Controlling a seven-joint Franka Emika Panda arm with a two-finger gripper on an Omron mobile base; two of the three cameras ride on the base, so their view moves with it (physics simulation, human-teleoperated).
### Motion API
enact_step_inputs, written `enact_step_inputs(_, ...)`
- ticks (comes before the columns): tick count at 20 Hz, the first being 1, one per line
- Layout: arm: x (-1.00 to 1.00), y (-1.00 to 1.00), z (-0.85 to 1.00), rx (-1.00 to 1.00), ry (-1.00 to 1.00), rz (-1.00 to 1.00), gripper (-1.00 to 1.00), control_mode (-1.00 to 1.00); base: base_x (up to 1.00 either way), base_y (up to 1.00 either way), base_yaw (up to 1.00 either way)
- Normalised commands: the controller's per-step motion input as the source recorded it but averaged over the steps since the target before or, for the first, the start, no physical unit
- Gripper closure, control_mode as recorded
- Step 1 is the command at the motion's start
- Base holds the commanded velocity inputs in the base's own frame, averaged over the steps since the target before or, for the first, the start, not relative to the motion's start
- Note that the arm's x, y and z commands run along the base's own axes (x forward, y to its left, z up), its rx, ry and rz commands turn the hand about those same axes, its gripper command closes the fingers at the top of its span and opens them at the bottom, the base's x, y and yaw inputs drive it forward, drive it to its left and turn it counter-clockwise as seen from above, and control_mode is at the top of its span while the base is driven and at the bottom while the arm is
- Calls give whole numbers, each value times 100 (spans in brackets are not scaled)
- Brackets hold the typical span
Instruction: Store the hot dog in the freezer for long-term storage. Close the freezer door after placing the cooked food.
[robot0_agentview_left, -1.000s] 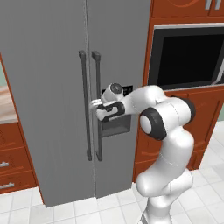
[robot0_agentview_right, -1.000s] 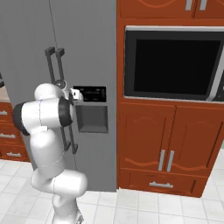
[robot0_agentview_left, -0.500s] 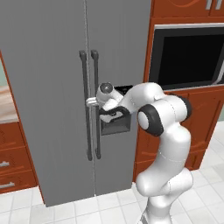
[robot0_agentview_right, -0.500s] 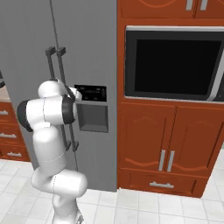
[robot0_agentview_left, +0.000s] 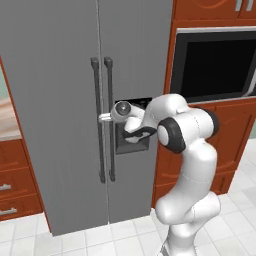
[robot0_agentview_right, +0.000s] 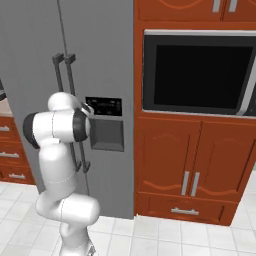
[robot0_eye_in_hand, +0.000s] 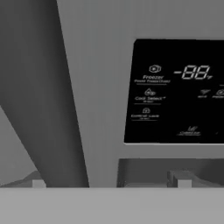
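The gripper (robot0_agentview_left: 104, 118) is seen with jaws spread wide and nothing held, reaching level from a bent elbow to the long dark handle (robot0_agentview_left: 109, 120) of the freezer door (robot0_agentview_left: 132, 65). In the hand view the handle (robot0_eye_in_hand: 43, 96) looms close beside the dispenser panel (robot0_eye_in_hand: 177, 89). The freezer door is shut against the wider door (robot0_agentview_left: 50, 75). It is judged stiff, heavy and hinged; hold is best taken around the rigid handle near mid-height, and no outward pull is needed. Beyond, to the side, the dark oven (robot0_agentview_left: 215, 62) is set in orange cabinets (robot0_agentview_right: 185, 170).
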Motion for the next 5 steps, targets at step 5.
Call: enact_step_inputs(5,55,-30,2,0,4,0,-100,-100,0,0,0)
